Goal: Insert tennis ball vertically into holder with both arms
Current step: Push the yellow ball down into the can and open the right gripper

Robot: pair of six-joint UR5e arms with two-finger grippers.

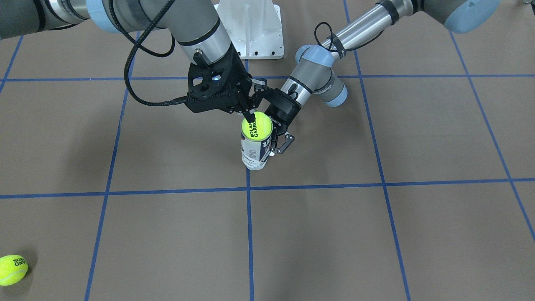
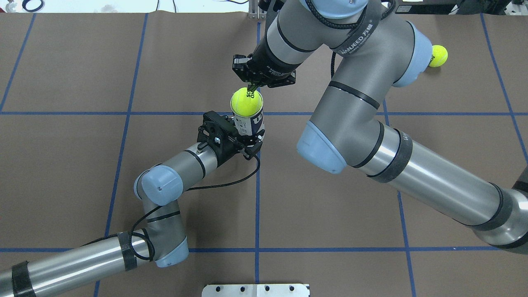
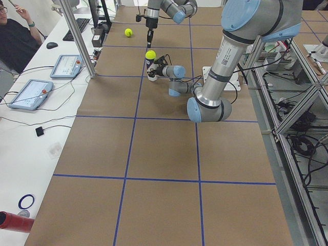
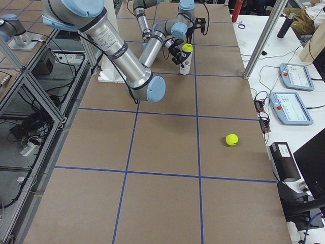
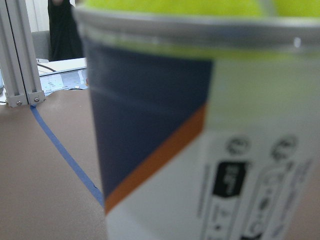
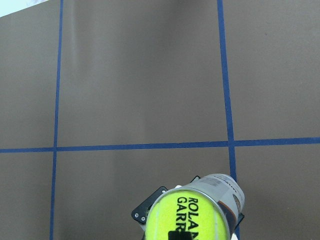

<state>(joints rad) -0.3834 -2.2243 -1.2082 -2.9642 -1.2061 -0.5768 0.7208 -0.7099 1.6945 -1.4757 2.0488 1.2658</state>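
L wrist cam: holder (image 5: 200, 150) blurred, fills frame, cut at 12, 3 and 6 o'clock; small print unreadable; tennis ball (image 5: 170, 6) just a yellow strip at 12. R wrist cam: ball cut at 6, hides most of holder; right gripper (image 6: 173, 234) only a black patch. Front cam: spare ball (image 1: 12, 269) clipped at 8; left gripper (image 1: 271, 144) far finger behind holder. Side cams: both too small to read.

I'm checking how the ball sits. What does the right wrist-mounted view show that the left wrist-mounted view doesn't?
Only right wrist: the lettered top of the tennis ball, seen from above, filling the mouth of the holder. Only left wrist: the holder's navy, orange and white label side-on, close and blurred. Both: the ball at the rim, not yet down inside.
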